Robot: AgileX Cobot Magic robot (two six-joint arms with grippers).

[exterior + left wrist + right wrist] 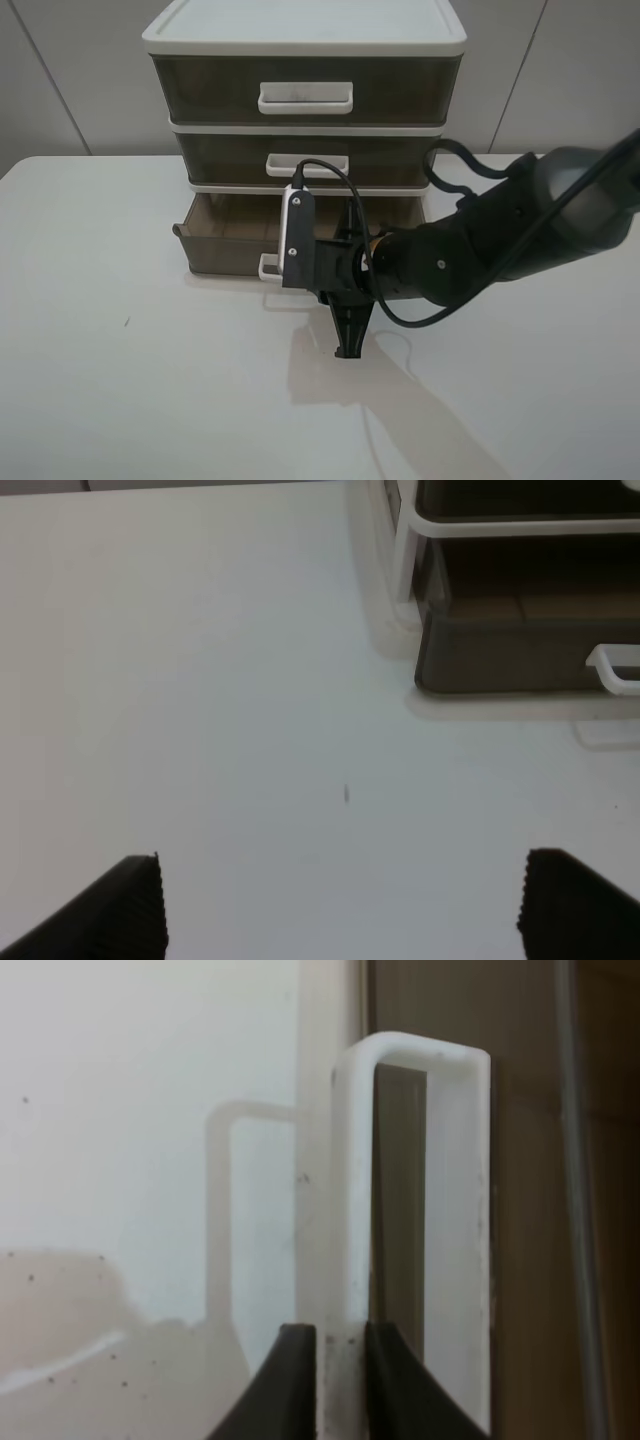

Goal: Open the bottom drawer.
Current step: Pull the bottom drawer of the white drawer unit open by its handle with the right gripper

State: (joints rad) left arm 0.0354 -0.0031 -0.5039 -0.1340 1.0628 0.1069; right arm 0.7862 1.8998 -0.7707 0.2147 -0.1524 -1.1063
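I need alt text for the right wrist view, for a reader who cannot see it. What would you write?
The right gripper pinches one bar of the white loop handle between its two black fingers. Behind the handle is the brown front of the bottom drawer; the white table lies beside it.

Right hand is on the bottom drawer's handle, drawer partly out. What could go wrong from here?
The right hand pinches only the thin bar of the white handle; it could slip off under a pull.
Nothing braces the drawer unit: the left hand is open over the table, apart from it, so the unit might slide instead.
The bottom drawer already juts out; overpulling may free it.
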